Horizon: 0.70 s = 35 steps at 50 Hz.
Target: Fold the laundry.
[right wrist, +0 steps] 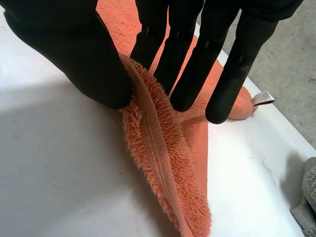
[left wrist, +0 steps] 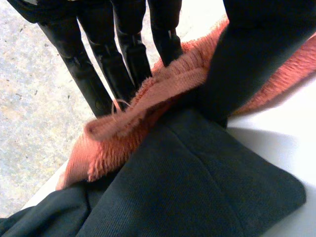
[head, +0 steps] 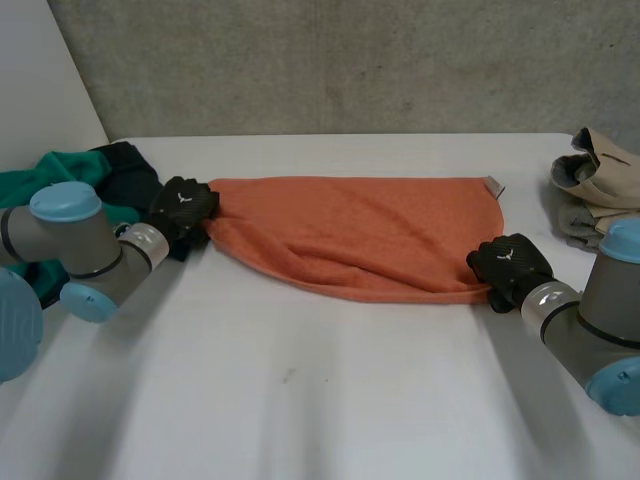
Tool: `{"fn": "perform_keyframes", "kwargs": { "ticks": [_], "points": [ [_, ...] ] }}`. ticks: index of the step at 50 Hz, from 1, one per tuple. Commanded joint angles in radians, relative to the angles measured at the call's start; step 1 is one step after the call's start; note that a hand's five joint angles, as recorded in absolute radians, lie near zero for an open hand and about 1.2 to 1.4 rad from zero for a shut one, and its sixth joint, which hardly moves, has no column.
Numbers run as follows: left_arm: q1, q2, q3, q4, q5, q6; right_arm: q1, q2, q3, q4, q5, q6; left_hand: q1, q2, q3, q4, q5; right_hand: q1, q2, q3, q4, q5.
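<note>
1. The right hand (head: 510,265) pinches the near right corner of the orange towel (head: 360,230) between thumb and straight fingers.
2. The towel lies on the white table (head: 300,400).
3. The left hand (head: 183,210) pinches the towel's left end.
4. Green and dark clothes (head: 70,170) lie beside that end, and beige clothes (head: 595,185) lie apart from the towel's far right corner.

left arm (head: 70,245) and right arm (head: 605,295) are thick grey cylinders with rounded light-blue caps (head: 65,203); a silver ring (head: 144,240) bands each wrist; left hand (head: 183,210) and right hand (head: 510,265) are matte black, each with a small white mark on its back
</note>
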<state>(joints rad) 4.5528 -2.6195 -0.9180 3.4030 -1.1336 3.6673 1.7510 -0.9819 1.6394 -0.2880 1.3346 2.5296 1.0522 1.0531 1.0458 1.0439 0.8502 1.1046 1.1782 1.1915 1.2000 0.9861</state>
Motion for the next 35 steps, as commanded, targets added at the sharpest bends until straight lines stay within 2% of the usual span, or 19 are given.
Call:
{"fn": "perform_keyframes", "kwargs": {
  "ticks": [1,3,8,11,15,20,23,28,30,35],
  "points": [
    [-0.001,-0.016,0.048,-0.011,-0.002,-0.013,-0.005,-0.001,-0.009,0.003,0.003,-0.002,0.344,0.343,0.35,0.352,0.372,0.292,0.218,0.205,0.196,0.236],
    [-0.001,0.009,0.038,-0.04,-0.015,-0.01,-0.007,-0.006,-0.013,0.009,0.008,-0.002,0.344,0.343,0.35,0.352,0.372,0.292,0.218,0.205,0.196,0.236],
    [-0.015,0.261,-0.146,-0.172,-0.06,-0.018,-0.027,-0.059,-0.033,0.067,0.025,-0.003,0.344,0.343,0.35,0.352,0.372,0.292,0.218,0.205,0.196,0.236],
    [-0.023,0.386,-0.241,-0.191,-0.066,-0.027,-0.03,-0.092,-0.046,0.121,0.021,-0.012,0.344,0.343,0.35,0.352,0.372,0.292,0.218,0.205,0.196,0.236],
    [-0.021,0.571,-0.404,-0.228,-0.072,-0.045,-0.031,-0.156,-0.064,0.246,0.021,-0.045,0.344,0.343,0.35,0.352,0.372,0.292,0.218,0.205,0.196,0.236],
    [-0.002,0.775,-0.603,-0.394,-0.129,-0.058,-0.065,-0.268,-0.052,0.458,0.017,-0.142,0.344,0.343,0.35,0.352,0.372,0.292,0.218,0.205,0.196,0.236],
    [0.008,0.848,-0.676,-0.491,-0.152,-0.053,-0.097,-0.32,-0.026,0.565,0.02,-0.225,0.344,0.343,0.35,0.352,0.372,0.292,0.218,0.205,0.196,0.236],
    [0.02,0.972,-0.811,-0.692,-0.178,-0.038,-0.191,-0.452,0.054,0.797,0.02,-0.504,0.344,0.343,0.35,0.352,0.372,0.292,0.218,0.205,0.196,0.236],
    [0.023,0.998,-0.832,-0.741,-0.173,-0.03,-0.212,-0.495,0.051,0.823,0.009,-0.57,0.344,0.343,0.35,0.352,0.372,0.292,0.218,0.205,0.196,0.236],
    [0.017,1.039,-0.841,-0.838,-0.175,-0.004,-0.217,-0.584,0.01,0.797,-0.043,-0.543,0.344,0.343,0.35,0.352,0.372,0.292,0.218,0.205,0.196,0.236]
  ]
}}
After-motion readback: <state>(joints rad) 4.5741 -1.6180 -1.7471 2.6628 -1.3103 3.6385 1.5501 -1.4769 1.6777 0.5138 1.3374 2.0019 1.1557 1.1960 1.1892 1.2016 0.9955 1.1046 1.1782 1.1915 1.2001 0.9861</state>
